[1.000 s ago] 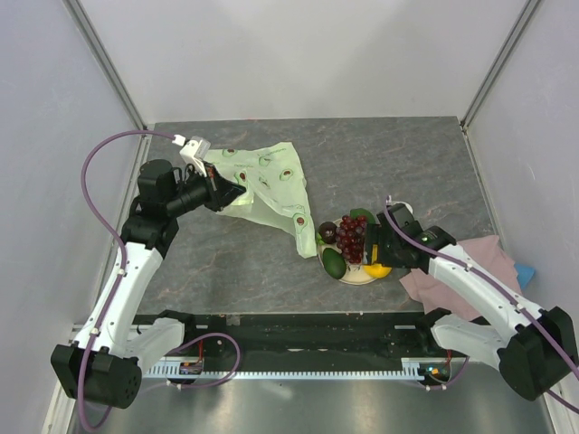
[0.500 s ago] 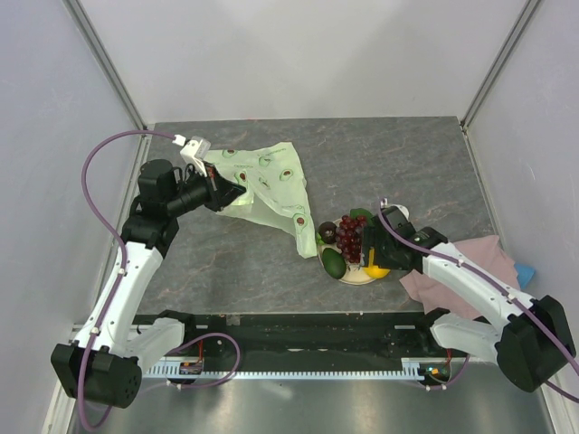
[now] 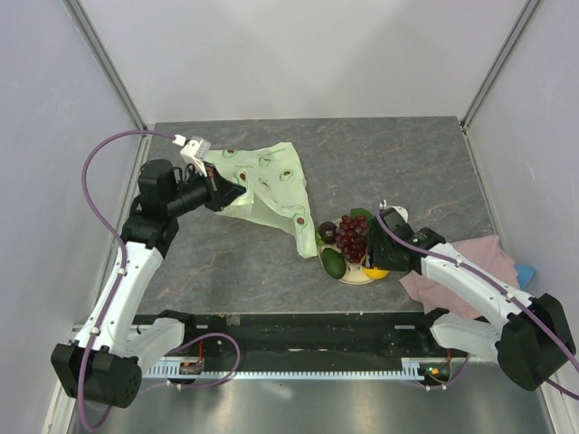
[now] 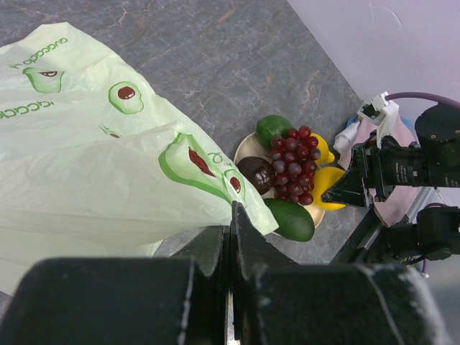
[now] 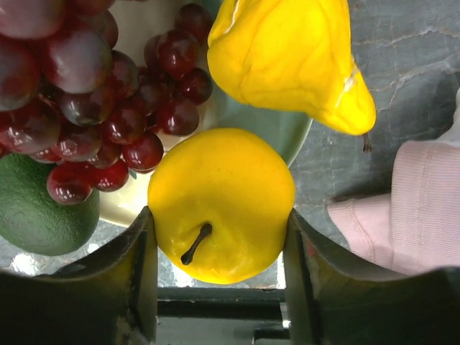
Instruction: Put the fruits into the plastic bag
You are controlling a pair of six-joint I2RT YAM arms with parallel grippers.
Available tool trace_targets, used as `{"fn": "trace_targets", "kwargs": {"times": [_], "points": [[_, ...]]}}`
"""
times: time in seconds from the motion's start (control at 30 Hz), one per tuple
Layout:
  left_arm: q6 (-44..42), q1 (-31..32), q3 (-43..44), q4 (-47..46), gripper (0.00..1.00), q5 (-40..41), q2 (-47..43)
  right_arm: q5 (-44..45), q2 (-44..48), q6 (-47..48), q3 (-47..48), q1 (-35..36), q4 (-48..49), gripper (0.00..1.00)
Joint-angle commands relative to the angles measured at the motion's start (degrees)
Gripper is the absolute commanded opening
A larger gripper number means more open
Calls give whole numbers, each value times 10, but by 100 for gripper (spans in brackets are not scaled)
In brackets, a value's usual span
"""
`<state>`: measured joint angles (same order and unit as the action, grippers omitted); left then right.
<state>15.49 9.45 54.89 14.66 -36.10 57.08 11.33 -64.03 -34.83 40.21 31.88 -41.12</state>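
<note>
The plastic bag (image 3: 267, 181) lies at the counter's (image 3: 407, 154) left, its edge pinched by the left hand (image 3: 224, 193), seemingly to present the mouth. On the plate (image 3: 362, 277), a round yellow fruit (image 5: 219, 201) is clasped between the right hand's (image 3: 374, 258) fingers, apparently for lifting.

Bright, even light falls from above. The grey tabletop (image 3: 389, 154) carries only soft, short shadows beside the arms, and the metal rail (image 3: 298, 402) at the near edge shines with pale glare. In the left wrist view the left tool (image 4: 230, 248) is a dark, blurred mass, while the plastic bag (image 4: 86, 165) is crisp. Close up, the grapes (image 5: 86, 100) bear small highlights, and the round yellow fruit (image 5: 219, 205) is sharp and evenly lit.
</note>
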Motion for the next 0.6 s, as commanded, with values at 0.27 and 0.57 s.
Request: {"fn": "trace_targets", "kwargs": {"times": [0.27,0.57], "points": [[-19,-1,-5,-4,2,-2,-6,-11,54,-9,98,14,-130,43],[-18,-1,-4,-4,2,-4,-4,-109,79,20,174,54,-3,25]]}}
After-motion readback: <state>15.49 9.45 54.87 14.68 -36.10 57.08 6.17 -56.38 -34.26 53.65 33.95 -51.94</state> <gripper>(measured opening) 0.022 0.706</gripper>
